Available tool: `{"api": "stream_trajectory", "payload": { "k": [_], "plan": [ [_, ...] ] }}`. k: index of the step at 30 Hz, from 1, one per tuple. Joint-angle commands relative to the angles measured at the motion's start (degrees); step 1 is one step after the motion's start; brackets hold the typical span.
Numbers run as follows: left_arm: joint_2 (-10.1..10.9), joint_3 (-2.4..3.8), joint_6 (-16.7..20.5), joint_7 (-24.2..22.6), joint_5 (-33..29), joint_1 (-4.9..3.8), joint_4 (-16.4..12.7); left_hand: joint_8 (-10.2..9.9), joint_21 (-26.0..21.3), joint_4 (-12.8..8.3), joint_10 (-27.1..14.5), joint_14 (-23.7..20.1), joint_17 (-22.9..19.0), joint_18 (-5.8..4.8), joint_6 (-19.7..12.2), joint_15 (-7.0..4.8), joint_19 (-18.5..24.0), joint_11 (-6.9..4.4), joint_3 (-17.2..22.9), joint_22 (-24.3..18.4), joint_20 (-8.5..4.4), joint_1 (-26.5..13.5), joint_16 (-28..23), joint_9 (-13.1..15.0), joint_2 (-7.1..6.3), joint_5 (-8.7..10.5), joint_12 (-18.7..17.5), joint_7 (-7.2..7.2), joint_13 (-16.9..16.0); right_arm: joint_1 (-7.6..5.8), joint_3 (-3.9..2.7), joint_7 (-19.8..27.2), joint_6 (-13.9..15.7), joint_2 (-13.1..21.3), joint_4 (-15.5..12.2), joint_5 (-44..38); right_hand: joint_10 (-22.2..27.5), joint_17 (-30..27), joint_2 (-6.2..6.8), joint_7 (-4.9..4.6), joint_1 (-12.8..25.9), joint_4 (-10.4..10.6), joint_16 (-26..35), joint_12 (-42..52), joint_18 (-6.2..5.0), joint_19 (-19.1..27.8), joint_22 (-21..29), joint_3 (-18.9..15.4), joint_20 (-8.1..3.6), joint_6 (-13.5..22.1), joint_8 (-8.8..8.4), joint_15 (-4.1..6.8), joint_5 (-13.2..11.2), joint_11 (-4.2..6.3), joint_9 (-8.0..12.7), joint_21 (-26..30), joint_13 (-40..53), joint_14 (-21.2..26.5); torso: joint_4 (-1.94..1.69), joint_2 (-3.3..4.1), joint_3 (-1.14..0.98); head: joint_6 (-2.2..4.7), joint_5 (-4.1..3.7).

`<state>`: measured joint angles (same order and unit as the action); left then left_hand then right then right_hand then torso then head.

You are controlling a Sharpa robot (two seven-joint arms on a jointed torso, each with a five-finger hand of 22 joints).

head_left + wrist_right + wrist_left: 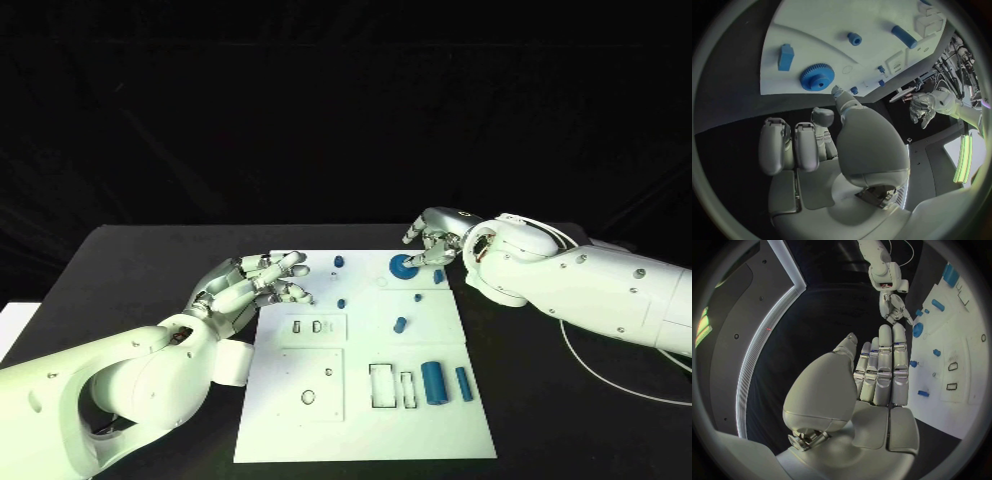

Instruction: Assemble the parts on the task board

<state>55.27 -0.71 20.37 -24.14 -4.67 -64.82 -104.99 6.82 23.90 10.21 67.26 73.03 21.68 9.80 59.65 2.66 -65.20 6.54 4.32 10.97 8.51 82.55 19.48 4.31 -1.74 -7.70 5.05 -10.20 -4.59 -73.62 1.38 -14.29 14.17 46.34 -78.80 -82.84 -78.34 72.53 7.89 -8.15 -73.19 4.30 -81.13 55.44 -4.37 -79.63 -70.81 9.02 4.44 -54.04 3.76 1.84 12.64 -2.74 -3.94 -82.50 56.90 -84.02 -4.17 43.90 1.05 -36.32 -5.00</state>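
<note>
Progress looks partial. On the task board [368,400], which lies on the black table [144,260], a blue gear [404,265] sits near the far edge, small blue pegs [339,261] stand around it, and two blue cylinders [433,386] lie loose by the near-right slots, apparently unplaced. The right robot hand [433,245] hovers by the gear with curled fingers holding nothing; the left robot hand [260,282] is spread and empty.

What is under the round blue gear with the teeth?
The blue gear lies flat on the white task board, near the right hand's fingers. Whatever sits directly beneath it, peg or hole, is covered.
</note>
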Motion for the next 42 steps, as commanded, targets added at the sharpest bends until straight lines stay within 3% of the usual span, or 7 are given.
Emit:
{"api": "stream_trajectory", "payload": {
  "k": [1,8,26,37,42],
  "plan": [
    [-0.18,0.04,-1.34,-0.19,-0.30,-0.08,0.01,-0.22,0.33,-0.29,-0.23,-0.36,0.06,0.47,-0.20,0.06,0.40,0.18,0.08,0.06,0.06,0.48,-0.24,-0.07,0.08,0.25,-0.22,-0.34,-0.01,0.09,-0.02,-1.84,-4.81,-0.34,0.47,1.80,-0.69,2.84,-0.16,-0.04,-1.12,0.47,-1.58,4.35,0.73,-0.87,-1.72,-0.99,0.28,0.40,0.17,-0.41,0.12,-0.14,-0.06,-0.93,5.00,-3.58,-0.01,-0.01,-0.03,-0.02,-0.18],
    [-0.29,0.03,-1.45,-0.16,-0.30,-0.07,0.14,-0.23,0.35,-0.35,-0.22,-0.38,0.12,0.48,-0.19,0.05,0.42,0.18,0.12,0.08,0.06,0.56,-0.26,-0.06,0.12,0.28,-0.24,-0.33,-0.01,0.45,-0.02,-2.16,-5.81,-1.19,1.47,1.51,-3.26,4.83,-0.70,-0.11,-2.22,1.06,-2.68,13.21,1.04,-1.64,-3.46,-1.71,0.49,-0.14,0.41,-0.59,0.03,-0.28,-0.14,-1.78,14.07,-3.76,-0.12,0.03,-0.02,-0.23,-0.27],
    [-0.36,0.03,-1.62,-0.07,-0.31,-0.06,0.30,-0.24,0.38,-0.43,-0.20,-0.40,0.21,0.49,-0.17,0.05,0.45,0.17,0.17,0.10,0.06,0.67,-0.28,-0.05,0.17,0.30,-0.28,-0.33,-0.02,0.92,-0.01,-2.51,-6.06,-2.51,2.97,0.17,-3.24,6.13,-2.44,0.24,-3.18,0.82,-3.35,14.75,1.21,-2.04,-4.45,-0.97,0.44,-2.43,1.39,-0.44,0.31,-0.02,-0.40,-2.27,16.42,-3.91,-0.15,0.03,0.09,-0.54,-0.31],
    [-0.34,0.03,-1.69,0.00,-0.31,-0.06,0.30,-0.24,0.38,-0.43,-0.20,-0.40,0.21,0.49,-0.17,0.05,0.45,0.17,0.17,0.10,0.06,0.67,-0.28,-0.05,0.17,0.30,-0.28,-0.33,-0.02,1.29,0.00,-2.92,-7.90,-3.57,3.91,-0.12,-3.77,7.17,-3.60,0.62,-2.89,0.86,-3.88,15.88,1.39,-2.50,-5.38,0.02,0.25,-4.63,2.09,-0.19,-0.11,0.31,-0.55,-2.68,17.81,-4.08,-0.18,0.04,0.08,-0.92,-0.21],
    [-0.33,0.03,-1.74,0.04,-0.31,-0.06,0.28,-0.24,0.39,-0.46,-0.20,-0.41,0.24,0.49,-0.17,0.04,0.46,0.17,0.18,0.10,0.06,0.71,-0.28,-0.05,0.18,0.31,-0.29,-0.33,-0.02,1.57,0.01,-4.07,-8.25,-3.72,3.71,-3.30,-4.33,8.31,-4.14,1.18,-3.34,0.24,-4.47,16.83,1.64,-3.18,-6.65,1.24,-0.07,-6.54,2.65,0.19,-1.56,0.80,-0.78,-3.19,18.88,-4.30,-0.11,0.03,0.10,-0.99,-0.17]
  ]
}}
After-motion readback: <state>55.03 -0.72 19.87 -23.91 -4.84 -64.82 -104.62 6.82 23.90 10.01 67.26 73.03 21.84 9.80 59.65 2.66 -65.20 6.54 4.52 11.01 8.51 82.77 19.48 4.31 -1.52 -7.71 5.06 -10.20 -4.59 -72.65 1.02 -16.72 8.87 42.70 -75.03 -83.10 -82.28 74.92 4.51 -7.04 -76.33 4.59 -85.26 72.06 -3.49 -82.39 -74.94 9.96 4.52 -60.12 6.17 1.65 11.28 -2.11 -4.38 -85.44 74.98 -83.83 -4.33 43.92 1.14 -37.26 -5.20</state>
